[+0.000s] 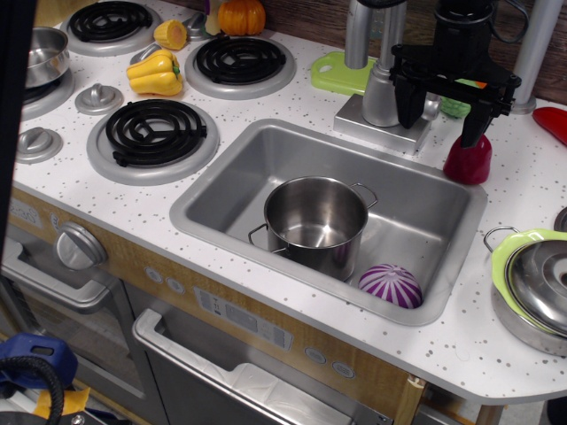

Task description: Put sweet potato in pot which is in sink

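The sweet potato (pixel 468 160) stands upright on the table (pixel 461 336) at the upper right of the frame, just beyond the far right corner of the sink (pixel 226 190) — a dark red, glossy lump with its narrow end up. The black tool (pixel 441 113) hangs right over it: one finger (pixel 476 124) comes down onto the top of the sweet potato, the other finger hangs to the left, well clear of it, so the jaws stand spread and grip nothing.

The pot (pixel 316 223) sits in the middle of the sink, upright, mouth open, its two loop handles pointing left and right. A purple-and-white striped ball (pixel 391 285) lies in the near right corner of the basin, just beside the pot.

Behind the sink a grey tap base (pixel 383 88) rises, left of the tool, with a green board (pixel 341 73) behind it. At the right edge of the frame a green-rimmed lidded pan (pixel 533 288) rests on the table. Toward the upper left lie black coil burners (pixel 152 133) — a yellow pepper (pixel 155 73) between them, an orange pumpkin (pixel 242 16) at the top edge.
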{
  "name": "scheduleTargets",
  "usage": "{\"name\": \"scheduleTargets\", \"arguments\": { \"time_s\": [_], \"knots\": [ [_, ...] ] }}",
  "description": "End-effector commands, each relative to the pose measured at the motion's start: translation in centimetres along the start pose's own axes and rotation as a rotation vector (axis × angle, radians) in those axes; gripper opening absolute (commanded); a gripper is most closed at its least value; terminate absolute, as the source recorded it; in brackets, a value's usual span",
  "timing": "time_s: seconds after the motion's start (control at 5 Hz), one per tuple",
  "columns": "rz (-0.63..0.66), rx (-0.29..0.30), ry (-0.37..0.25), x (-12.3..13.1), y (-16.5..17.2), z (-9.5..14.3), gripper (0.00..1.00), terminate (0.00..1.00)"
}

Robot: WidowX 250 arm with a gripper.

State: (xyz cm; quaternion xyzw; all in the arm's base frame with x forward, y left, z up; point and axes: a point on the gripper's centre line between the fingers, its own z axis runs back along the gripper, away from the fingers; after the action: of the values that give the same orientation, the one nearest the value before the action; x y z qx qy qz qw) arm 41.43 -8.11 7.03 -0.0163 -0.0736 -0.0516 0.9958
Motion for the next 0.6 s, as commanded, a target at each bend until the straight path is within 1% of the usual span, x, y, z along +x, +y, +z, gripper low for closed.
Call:
{"name": "scheduleTargets", "arguments": {
  "time_s": [0.0,0.4],
  "knots": [
    [0.000,0.000,0.000,0.0,0.0,0.0,1.00,0.00],
    [-0.019,-0.003,-0.060,2.7,-0.5,-1.4,1.00,0.00]
  ]
}}
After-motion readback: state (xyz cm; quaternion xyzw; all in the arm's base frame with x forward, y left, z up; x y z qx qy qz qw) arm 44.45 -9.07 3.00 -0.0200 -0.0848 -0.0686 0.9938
